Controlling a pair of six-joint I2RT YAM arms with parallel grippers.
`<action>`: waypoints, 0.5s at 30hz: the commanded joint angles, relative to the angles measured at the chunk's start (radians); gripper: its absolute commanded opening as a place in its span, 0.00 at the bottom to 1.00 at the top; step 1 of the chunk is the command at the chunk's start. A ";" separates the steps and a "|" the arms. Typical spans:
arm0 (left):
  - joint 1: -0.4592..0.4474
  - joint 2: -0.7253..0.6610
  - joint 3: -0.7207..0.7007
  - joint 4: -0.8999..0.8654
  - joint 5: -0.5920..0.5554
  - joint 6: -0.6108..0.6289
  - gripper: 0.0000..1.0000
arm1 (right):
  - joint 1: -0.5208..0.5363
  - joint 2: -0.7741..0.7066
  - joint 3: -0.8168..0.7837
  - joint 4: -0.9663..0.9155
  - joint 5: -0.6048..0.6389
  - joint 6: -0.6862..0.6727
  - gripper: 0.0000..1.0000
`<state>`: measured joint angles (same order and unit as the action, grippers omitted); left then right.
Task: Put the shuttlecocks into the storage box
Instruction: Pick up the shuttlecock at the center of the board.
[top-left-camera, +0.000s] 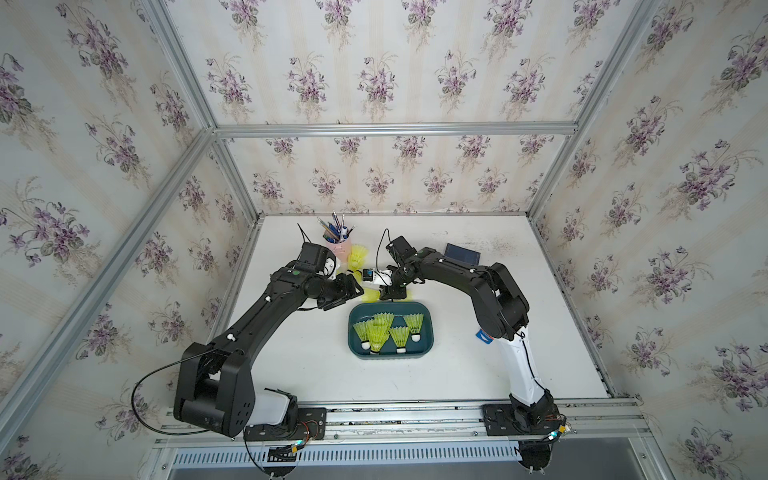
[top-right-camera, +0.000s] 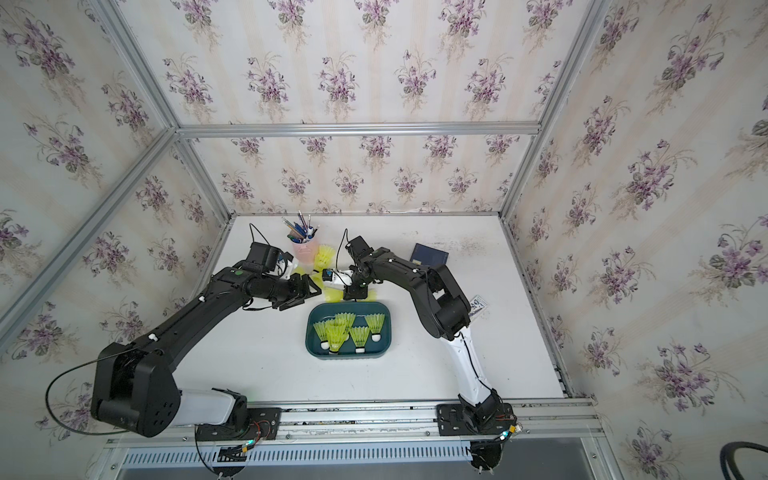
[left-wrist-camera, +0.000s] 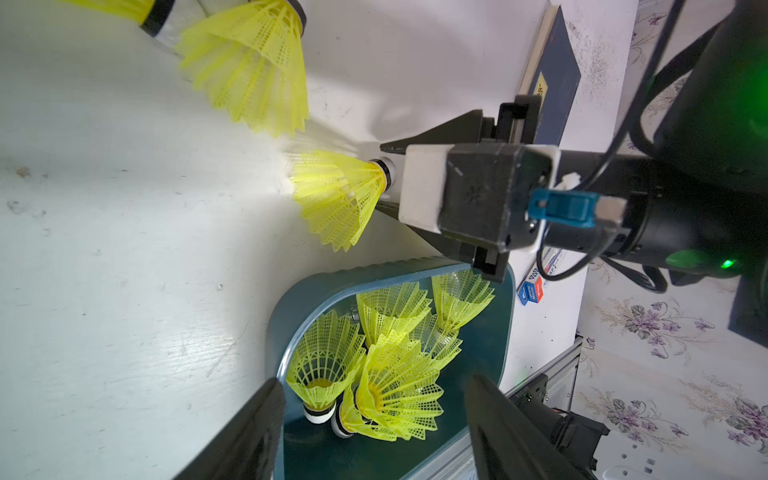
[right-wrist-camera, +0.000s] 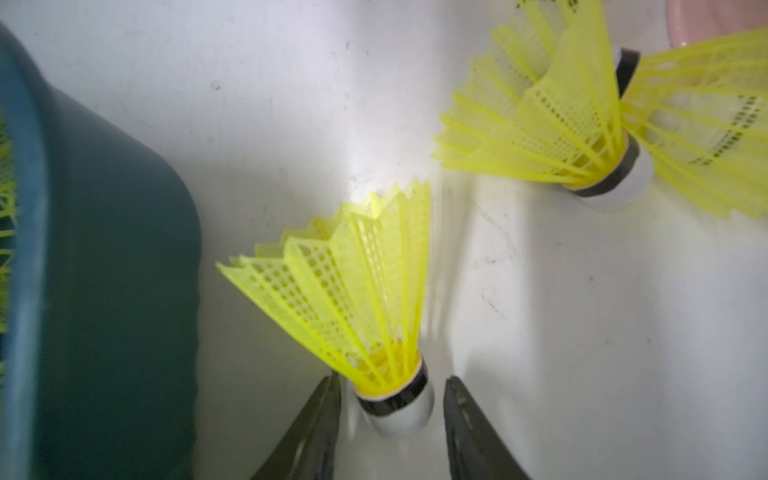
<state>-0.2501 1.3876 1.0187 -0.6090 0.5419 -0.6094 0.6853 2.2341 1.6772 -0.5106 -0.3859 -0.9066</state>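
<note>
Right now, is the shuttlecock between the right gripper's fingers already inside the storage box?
No, in the right wrist view that shuttlecock lies on the white table beside the storage box, outside its wall.

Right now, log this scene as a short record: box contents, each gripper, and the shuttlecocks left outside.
storage box: holds five shuttlecocks
left gripper: open, empty, close to the box's rim
right gripper: open, jaws either side of the white tip of a loose shuttlecock
loose shuttlecock: lies on the white table, outside the box
other shuttlecocks: at least two, clustered by the pink pen cup
</note>
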 joint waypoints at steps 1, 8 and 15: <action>-0.001 -0.010 -0.005 0.005 0.004 0.001 0.73 | 0.006 0.011 0.007 0.027 0.014 0.030 0.45; 0.000 -0.016 -0.006 -0.001 0.004 0.006 0.73 | 0.011 0.029 0.022 0.038 0.030 0.066 0.39; 0.001 -0.015 -0.011 0.008 0.004 0.004 0.73 | 0.014 0.024 0.019 0.032 0.033 0.081 0.31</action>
<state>-0.2504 1.3777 1.0100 -0.6098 0.5419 -0.6094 0.6975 2.2612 1.6962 -0.4839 -0.3550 -0.8391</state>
